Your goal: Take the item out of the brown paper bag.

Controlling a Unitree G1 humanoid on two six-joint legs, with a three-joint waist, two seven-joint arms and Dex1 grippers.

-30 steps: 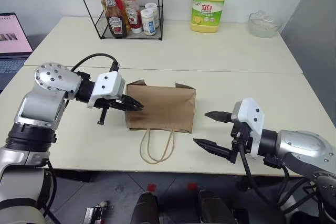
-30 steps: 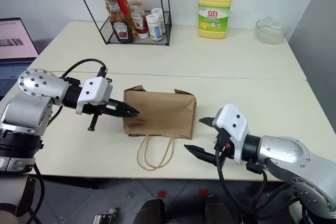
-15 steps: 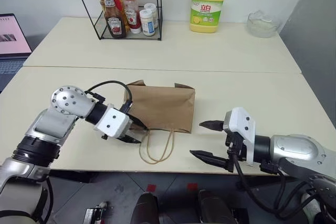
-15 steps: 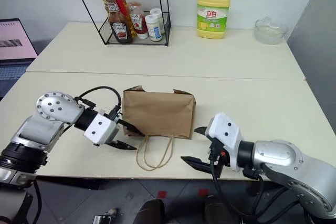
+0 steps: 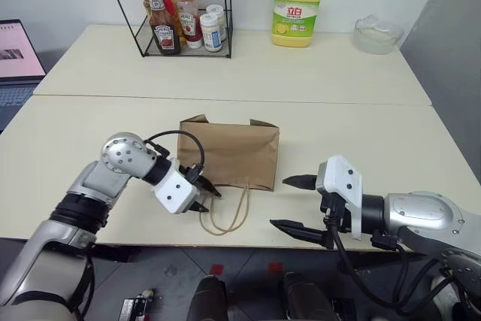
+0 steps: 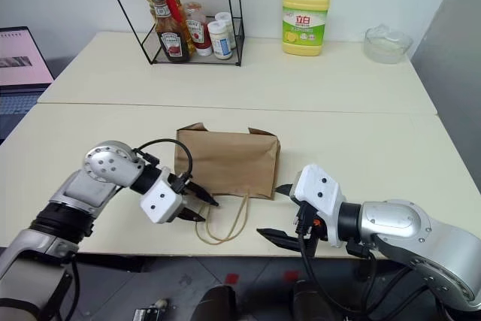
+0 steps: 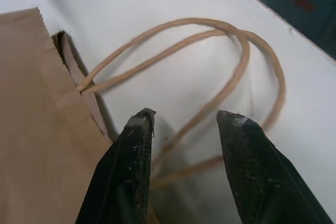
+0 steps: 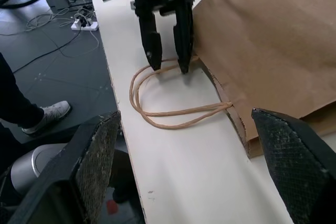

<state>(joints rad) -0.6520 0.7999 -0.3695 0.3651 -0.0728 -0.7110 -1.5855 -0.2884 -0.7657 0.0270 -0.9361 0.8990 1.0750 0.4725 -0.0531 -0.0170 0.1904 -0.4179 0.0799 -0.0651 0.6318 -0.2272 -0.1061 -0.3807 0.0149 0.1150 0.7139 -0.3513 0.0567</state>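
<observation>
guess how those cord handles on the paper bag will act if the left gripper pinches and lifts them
The cord handles look thin and lie in slack loops on the table, so they would probably flop and slide between the fingers. The brown paper bag lies flat and creased, so it likely sags and tilts when lifted.

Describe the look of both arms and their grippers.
Both arms are brushed silver metal with round bolted joints and black cuffs. Each ends in a white boxy housing and two tapered black fingers: left gripper, right gripper. Black cables loop outside each wrist. The right fingers have cross-hatched pads.
</observation>
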